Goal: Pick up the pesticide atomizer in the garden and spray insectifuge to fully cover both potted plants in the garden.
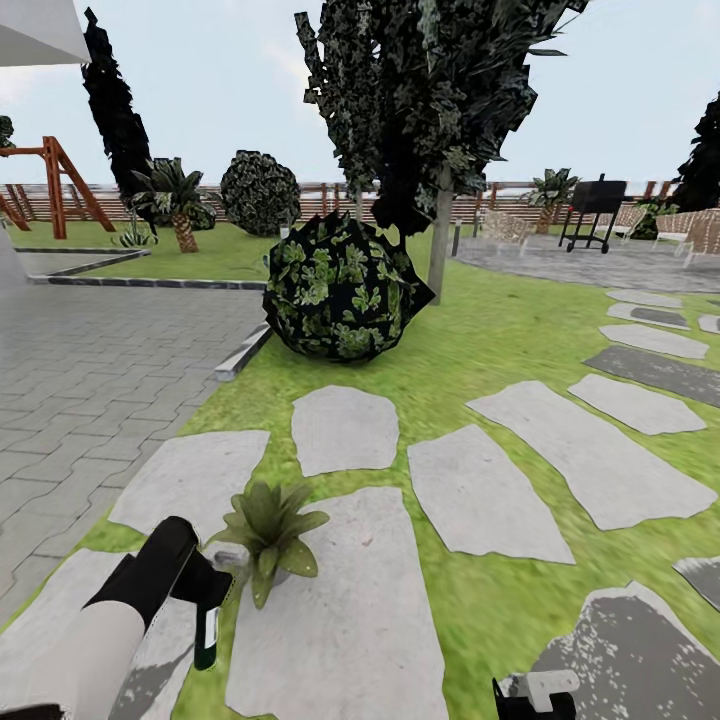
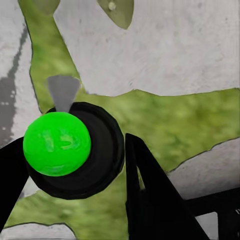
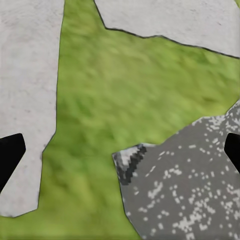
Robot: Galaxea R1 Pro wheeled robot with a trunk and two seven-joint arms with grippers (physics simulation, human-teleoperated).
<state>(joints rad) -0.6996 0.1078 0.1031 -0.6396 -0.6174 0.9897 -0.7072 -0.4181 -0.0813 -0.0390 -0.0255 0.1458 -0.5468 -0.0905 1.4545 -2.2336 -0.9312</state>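
Pesticide atomizer (image 1: 206, 632) sits in the left hand (image 1: 200, 580) at the lower left of the head view, its long axis near upright with a slight lean: the dark green body and white label hang below the hand and the bottom end points down toward a pale stepping stone (image 1: 350, 620). In the left wrist view the atomizer (image 2: 57, 143) is seen end-on, a bright green round face inside a dark ring, with a grey wedge sticking out from the rim; the black fingers (image 2: 150, 195) close on either side of it, so the left hand grips it.

The right hand (image 1: 535, 697) just peeks in at the bottom edge; its dark fingertips (image 3: 10, 155) sit wide apart at the two edges of the right wrist view with nothing between them, over grass and a speckled grey stone (image 3: 190, 190).

One potted plant (image 1: 268, 530) is in sight, a single rosette of pointed leaves just beside the left hand, standing at the edge of the stone; its pot is mostly hidden by leaves.

Further out on the lawn (image 1: 470, 340) stands one round dark leafy bush (image 1: 342, 288), then a tree trunk (image 1: 439, 235). A swing frame (image 1: 55, 185), a black grill (image 1: 592, 212) and the slatted fence (image 1: 330, 200) close the garden at the back.
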